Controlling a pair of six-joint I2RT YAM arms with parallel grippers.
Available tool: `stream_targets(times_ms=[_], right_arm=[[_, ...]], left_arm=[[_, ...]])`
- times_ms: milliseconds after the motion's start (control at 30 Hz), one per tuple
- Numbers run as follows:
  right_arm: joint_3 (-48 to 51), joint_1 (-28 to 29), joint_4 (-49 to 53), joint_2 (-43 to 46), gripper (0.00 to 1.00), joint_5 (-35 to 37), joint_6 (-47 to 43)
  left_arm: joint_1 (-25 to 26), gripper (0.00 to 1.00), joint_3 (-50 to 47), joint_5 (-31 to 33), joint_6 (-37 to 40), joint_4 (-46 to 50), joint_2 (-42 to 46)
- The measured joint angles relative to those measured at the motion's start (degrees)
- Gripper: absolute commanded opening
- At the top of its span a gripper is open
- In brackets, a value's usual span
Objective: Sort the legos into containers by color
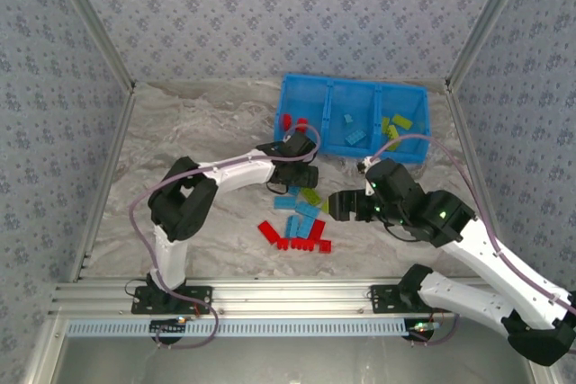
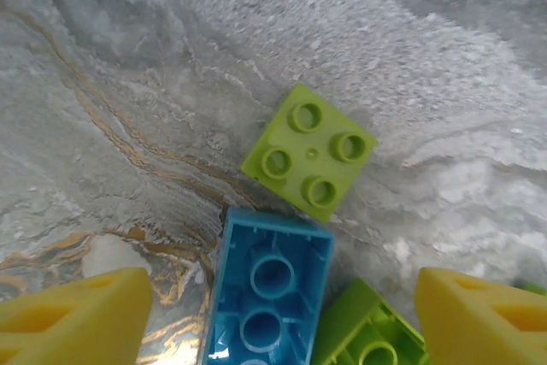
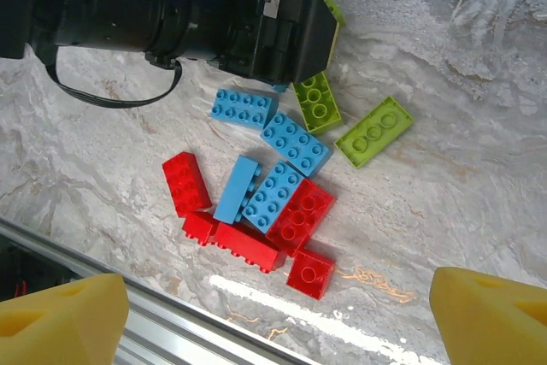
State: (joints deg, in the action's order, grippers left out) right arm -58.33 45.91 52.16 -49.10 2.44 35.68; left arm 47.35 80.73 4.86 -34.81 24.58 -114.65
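Left gripper (image 2: pixel 278 324): you have it spread wide, one yellow fingertip (image 2: pixel 73 318) in each bottom corner of the left wrist view, and it grips nothing. On the marbled table (image 2: pixel 128 83) beneath it lies a square yellow-green brick (image 2: pixel 309 153), studs up and turned at an angle. Just below that brick, a light blue brick (image 2: pixel 269 284) lies in line with the gap between the fingertips (hollow side up, by the look of it). Neither finger touches it. A second yellow-green brick (image 2: pixel 367 338) sits against its right side, cut off by the frame edge.

Right gripper (image 3: pixel 273 318): it is also spread wide and carries nothing. Its camera looks down on the loose pile. The red bricks (image 3: pixel 301 215) lie nearest the aluminium rail (image 3: pixel 179 339), and the light blue bricks (image 3: pixel 295 143) are in the middle. Two long yellow-green bricks (image 3: pixel 374 131) lie on the far side. One of them lies right at the black body of the left gripper.

From the top view, the blue tray (image 1: pixel 414 154) stands at the far side of the table, well apart from the pile (image 1: pixel 297 222). Its left compartment holds red pieces (image 1: pixel 290 121), the middle one light blue pieces (image 1: pixel 353 135), and the right one yellow-green pieces (image 1: pixel 396 125). The left gripper hangs between tray and pile, and the right gripper is just beside the pile's right edge.
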Motion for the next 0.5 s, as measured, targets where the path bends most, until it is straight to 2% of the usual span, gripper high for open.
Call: stream_targets(times_ms=[300,433,500], right_arm=[[0.4,0.0,0.4,-0.2,0.95,1.5,0.6],[0.4,0.0,0.4,-0.2,0.95,1.5,0.6],[0.4,0.0,0.4,-0.2,0.95,1.5,0.6]], left_arm=[[0.0,0.45,0.3,2.3,0.5,1.0,-2.1],[-0.1,0.29,0.2,3.1,0.3,0.9,-2.1],[-0.1,0.24,0.1,3.3,0.4,0.6,-1.9]])
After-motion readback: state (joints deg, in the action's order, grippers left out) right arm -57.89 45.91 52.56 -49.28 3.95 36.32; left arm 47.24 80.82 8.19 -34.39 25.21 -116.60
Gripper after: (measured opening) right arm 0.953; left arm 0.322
